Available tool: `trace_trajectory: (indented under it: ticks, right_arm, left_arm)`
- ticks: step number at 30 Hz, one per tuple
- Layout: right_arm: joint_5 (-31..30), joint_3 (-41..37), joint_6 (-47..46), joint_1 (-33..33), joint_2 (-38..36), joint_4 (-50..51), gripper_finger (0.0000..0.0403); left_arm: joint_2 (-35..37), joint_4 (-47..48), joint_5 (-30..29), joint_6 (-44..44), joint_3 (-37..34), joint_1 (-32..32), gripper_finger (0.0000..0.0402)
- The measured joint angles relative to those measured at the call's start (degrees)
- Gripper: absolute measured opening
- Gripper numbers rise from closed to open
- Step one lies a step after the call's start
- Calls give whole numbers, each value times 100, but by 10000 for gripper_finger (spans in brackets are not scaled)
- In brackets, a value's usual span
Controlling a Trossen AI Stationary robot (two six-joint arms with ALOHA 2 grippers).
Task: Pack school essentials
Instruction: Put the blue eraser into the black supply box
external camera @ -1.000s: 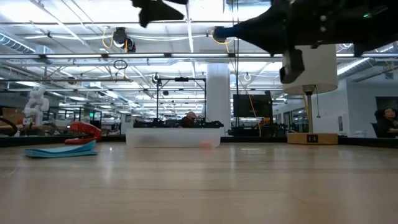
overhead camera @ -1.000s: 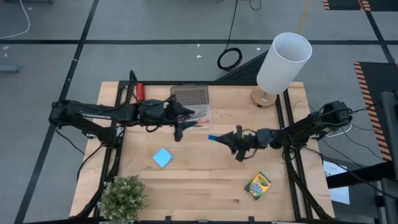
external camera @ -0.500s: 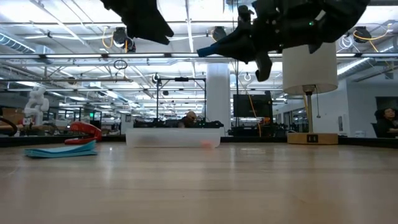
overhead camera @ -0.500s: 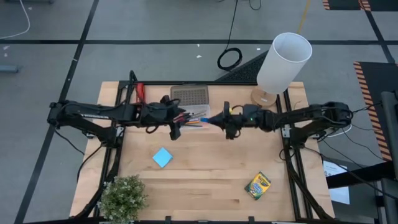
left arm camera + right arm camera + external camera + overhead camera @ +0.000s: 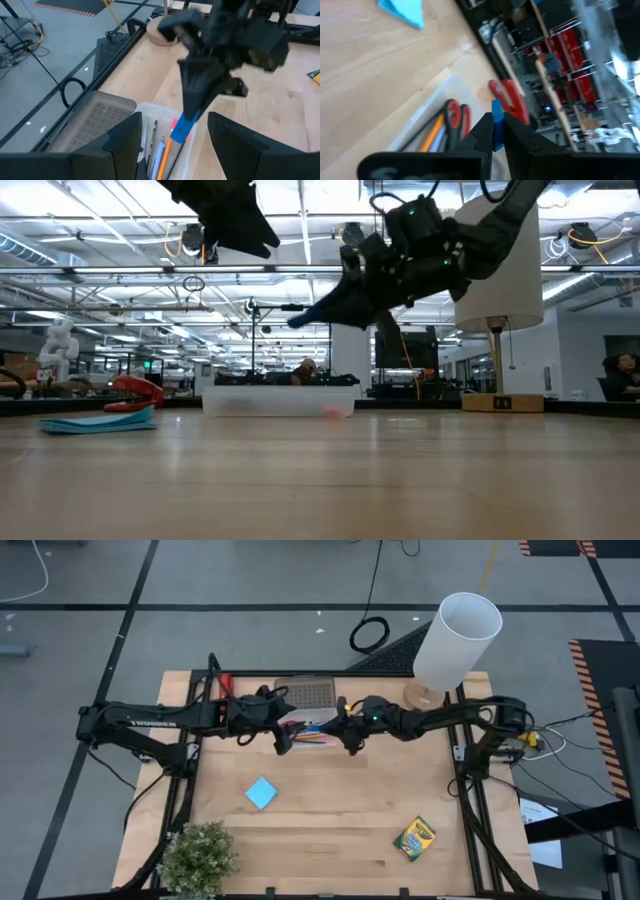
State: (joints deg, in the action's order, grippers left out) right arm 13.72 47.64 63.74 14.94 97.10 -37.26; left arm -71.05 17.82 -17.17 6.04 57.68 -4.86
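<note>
The high view looks straight down from well above, taking in the whole bench and both arms. The low view sits at bench-top height near the front edge, facing level across to the clear case at the far edge and the room beyond. Each wrist view looks close past its own fingers at that case, shared by all four views
</note>
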Motion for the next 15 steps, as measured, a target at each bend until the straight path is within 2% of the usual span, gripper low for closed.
trace_trajectory:
  ticks: [7, 15]
  right_arm:
    - [3, 89, 12, 0, 414, 566, 24]
    - [-6, 89, 206, 47, 504, 1002, 24]
  left_arm:
    - [0, -4, 103, 156, 6, 75, 230]
    - [0, -20, 117, 180, 6, 284, 230]
